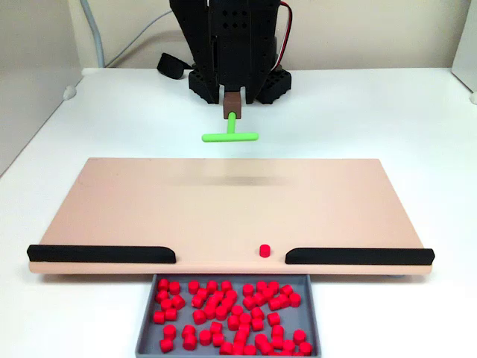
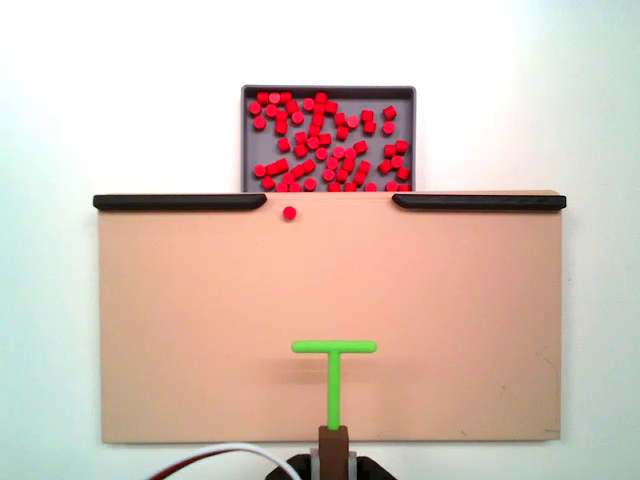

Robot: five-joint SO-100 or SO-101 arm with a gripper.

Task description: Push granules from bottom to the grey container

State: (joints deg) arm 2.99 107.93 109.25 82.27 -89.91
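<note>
**A:** Looking at the tray, nearly all the granules are already sitting in it. It's at 6 o'clock in the front fixed view, touching the board edge, and at 12 o'clock in the top-down one.

**B:** One pellet is left on the board though, right in the gap between the two black bars, closer to the left bar in the top-down view.

**A:** Yep. And the pincer?

**B:** Up at 12 o'clock in the front view, with a brown block and the green pusher sticking out of it. The jaws are nearly shut. The T head hangs above the board, well apart from that stray pellet.

**A:** White worktop under everything.
</note>
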